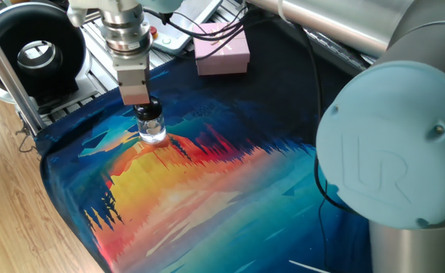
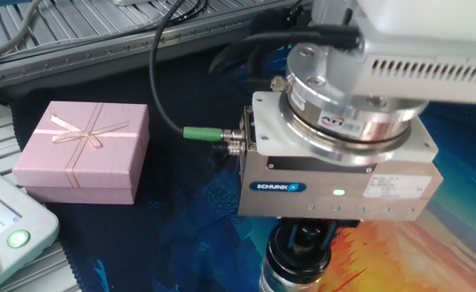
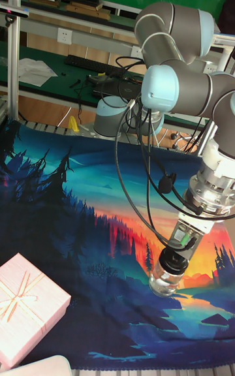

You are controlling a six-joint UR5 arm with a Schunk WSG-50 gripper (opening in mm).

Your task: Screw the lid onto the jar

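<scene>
The small clear glass jar (image 1: 153,132) stands upright on the colourful printed mat (image 1: 207,189), near its far left part. The black lid (image 1: 149,116) sits on the jar's neck. My gripper (image 1: 148,111) comes straight down from above and is shut on the lid. In the other fixed view the silver gripper body (image 2: 343,178) takes up the right-centre of the frame, with the lid (image 2: 298,258) gripped between the fingers and the jar's top (image 2: 286,284) at the bottom edge. The tall fixed view shows the jar (image 3: 164,281) under the gripper (image 3: 175,260).
A pink gift box (image 1: 222,51) (image 2: 83,150) lies on the mat behind the jar. A black round device (image 1: 32,49) and metal rails stand off the mat's left corner. A control box with a green button (image 2: 15,239) sits by the gift box. The arm's big blue joint (image 1: 393,152) blocks the right foreground.
</scene>
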